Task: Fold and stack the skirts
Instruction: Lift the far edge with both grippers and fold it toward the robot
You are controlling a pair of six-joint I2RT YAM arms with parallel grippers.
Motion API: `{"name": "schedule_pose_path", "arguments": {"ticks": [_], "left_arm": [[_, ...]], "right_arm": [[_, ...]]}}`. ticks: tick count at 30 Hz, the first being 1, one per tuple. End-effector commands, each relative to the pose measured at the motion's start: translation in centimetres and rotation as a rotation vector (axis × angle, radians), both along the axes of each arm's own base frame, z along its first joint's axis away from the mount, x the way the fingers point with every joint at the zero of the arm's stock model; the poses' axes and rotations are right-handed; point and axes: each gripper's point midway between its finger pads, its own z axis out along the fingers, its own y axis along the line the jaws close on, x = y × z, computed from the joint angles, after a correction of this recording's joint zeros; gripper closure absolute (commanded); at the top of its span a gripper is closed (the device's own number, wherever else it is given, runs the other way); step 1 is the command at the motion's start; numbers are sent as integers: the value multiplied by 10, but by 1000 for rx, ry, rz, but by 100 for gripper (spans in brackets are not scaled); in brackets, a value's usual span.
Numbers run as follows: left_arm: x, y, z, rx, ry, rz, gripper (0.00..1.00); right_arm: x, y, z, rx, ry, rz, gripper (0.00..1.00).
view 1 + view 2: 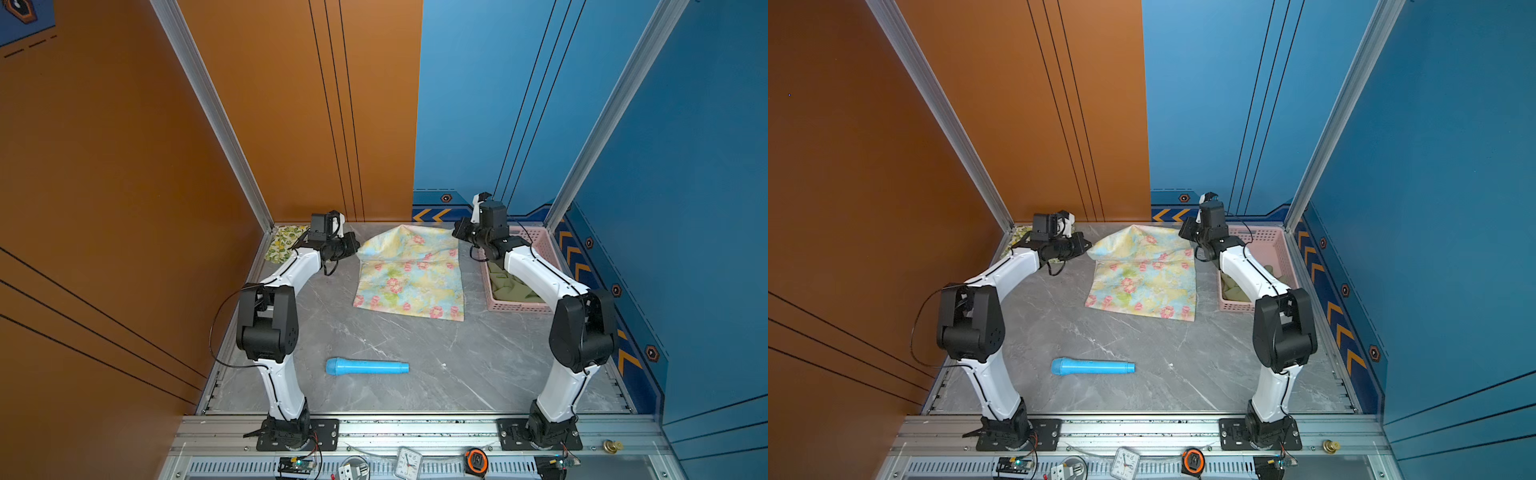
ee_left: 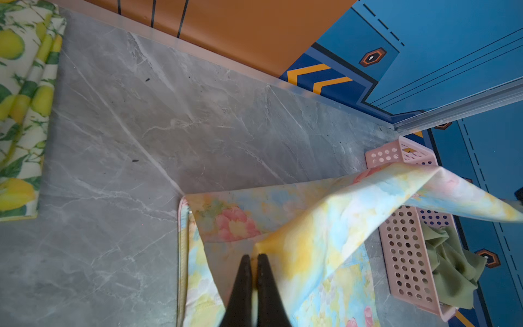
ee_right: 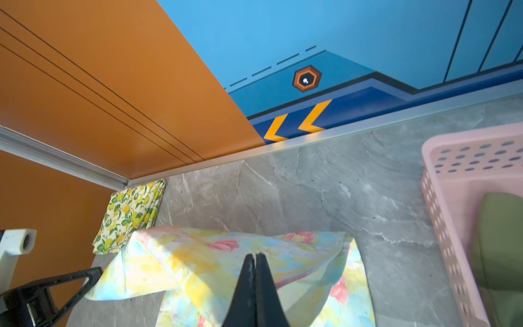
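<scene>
1. A clock (image 1: 409,461) and tape (image 1: 476,460) sit on the front rail; a blue tube (image 1: 366,367) lies at the table's (image 1: 478,365) 6 o'clock.
2. The floral skirt (image 1: 409,274) lies from centre toward 12, its far edge lifted off the table.
3. The left gripper (image 2: 254,256) is pinched tight on its 11 o'clock corner, the right gripper (image 3: 255,254) on its 1 o'clock corner.
4. Judged best: carry both corners level and together toward 6, cloth taut, and lay the edge on the near hem before letting go.
5. The lemon skirt (image 1: 284,243) lies folded at 10; the green skirt (image 1: 511,286) is crumpled in the basket (image 1: 515,306) at 3.
6. The basket, just beside the floral skirt's 3 o'clock edge, could snag it; the tube lies well apart.
</scene>
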Motion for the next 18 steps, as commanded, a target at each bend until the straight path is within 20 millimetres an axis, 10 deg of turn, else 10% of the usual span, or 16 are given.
{"name": "schedule_pose_path", "arguments": {"ticks": [1,12,14,16,18], "left_arm": [[-8,4,8,14,-46,-7,100],[-51,8,-43,7,36,85,100],[-67,10,-60,11,62,120,85],[-78,14,-70,7,87,158,48],[-86,17,-74,3,107,181,34]], "right_arm": [[-17,-6,-2,-27,-18,-11,100],[-75,-15,-76,-48,111,-8,100],[-90,-15,-94,-48,142,-4,100],[-104,-15,-109,-43,184,8,70],[-116,-18,-122,-53,231,-11,40]]}}
